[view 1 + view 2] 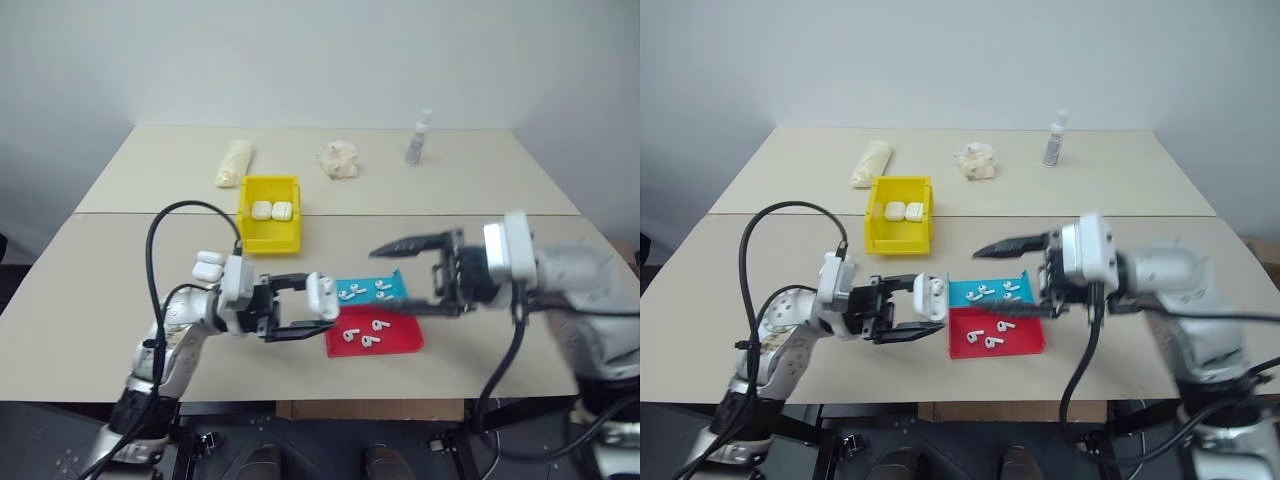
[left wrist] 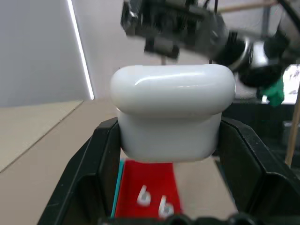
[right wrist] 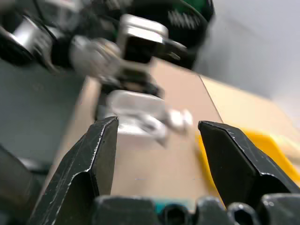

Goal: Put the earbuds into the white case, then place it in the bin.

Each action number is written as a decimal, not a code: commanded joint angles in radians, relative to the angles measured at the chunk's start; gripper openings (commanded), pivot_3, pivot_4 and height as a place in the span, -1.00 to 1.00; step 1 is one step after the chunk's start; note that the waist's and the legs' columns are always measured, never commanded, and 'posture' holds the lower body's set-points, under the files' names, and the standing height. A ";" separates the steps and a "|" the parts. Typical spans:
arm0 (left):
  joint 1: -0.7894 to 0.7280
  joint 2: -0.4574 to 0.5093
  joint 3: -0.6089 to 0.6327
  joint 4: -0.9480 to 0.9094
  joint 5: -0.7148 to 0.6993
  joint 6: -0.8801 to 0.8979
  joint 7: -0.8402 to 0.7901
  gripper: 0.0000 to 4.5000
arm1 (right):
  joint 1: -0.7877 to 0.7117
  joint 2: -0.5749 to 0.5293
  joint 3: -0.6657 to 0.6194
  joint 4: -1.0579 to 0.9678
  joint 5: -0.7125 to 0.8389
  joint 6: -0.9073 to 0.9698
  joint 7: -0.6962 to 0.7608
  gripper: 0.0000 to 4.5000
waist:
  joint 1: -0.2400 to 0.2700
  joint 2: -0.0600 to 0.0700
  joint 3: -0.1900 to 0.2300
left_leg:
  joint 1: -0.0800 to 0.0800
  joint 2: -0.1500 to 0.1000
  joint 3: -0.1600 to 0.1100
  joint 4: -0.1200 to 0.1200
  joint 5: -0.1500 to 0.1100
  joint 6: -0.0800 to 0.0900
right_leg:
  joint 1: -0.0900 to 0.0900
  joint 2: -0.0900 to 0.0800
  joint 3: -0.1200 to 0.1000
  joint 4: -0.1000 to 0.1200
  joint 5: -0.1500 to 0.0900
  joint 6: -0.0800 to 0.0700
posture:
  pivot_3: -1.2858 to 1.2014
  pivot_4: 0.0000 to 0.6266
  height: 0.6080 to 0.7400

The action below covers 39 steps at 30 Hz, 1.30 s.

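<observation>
Left hand (image 1: 318,310) clamped on white case (image 1: 321,296)

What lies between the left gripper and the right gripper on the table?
In the left eye view, below the gap between left gripper and right gripper, lie the blue tray and red tray, both holding earbuds.

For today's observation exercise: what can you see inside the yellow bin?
Two closed white cases lie side by side on the floor of the yellow bin. Whether earbuds are inside them cannot be seen, because their lids cover them.

Small bottle (image 1: 419,137), crumpled wrapper (image 1: 338,160), pale roll (image 1: 235,162) along the table's (image 1: 100,270) far side
</observation>
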 commanded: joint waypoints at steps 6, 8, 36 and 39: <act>0.140 0.059 0.068 -0.005 0.058 -0.107 0.016 0.23 | -0.342 -0.123 0.325 0.261 -0.355 0.025 0.179 0.44 | 0.003 0.001 0.001 | -0.002 0.000 0.002 0.000 0.000 0.000 | -0.001 0.000 0.000 -0.001 0.000 0.000 | 0.03 -0.52 1.00; 0.151 0.056 0.061 -0.011 0.067 -0.115 0.025 0.23 | -0.428 -0.093 0.427 0.364 -0.472 -0.009 0.219 0.44 | 0.003 0.001 0.001 | -0.001 0.000 0.002 0.001 0.000 0.000 | -0.001 0.000 0.000 -0.001 0.000 0.000 | 0.03 -0.52 1.00; 0.237 0.051 0.022 -0.146 0.095 -0.089 0.158 0.23 | -0.686 0.298 0.648 1.196 -0.962 -0.361 0.205 0.44 | -0.001 0.006 0.003 | -0.003 0.000 0.003 -0.001 0.001 -0.002 | -0.004 0.000 0.000 0.000 0.000 0.000 | 0.03 -0.52 1.00; 0.235 0.055 0.020 -0.146 0.093 -0.085 0.154 0.23 | -0.681 0.301 0.643 1.195 -0.967 -0.362 0.208 0.44 | -0.001 0.006 0.004 | -0.003 0.000 0.003 -0.001 0.001 -0.002 | -0.003 0.000 0.000 0.000 0.000 0.000 | 0.03 -0.52 1.00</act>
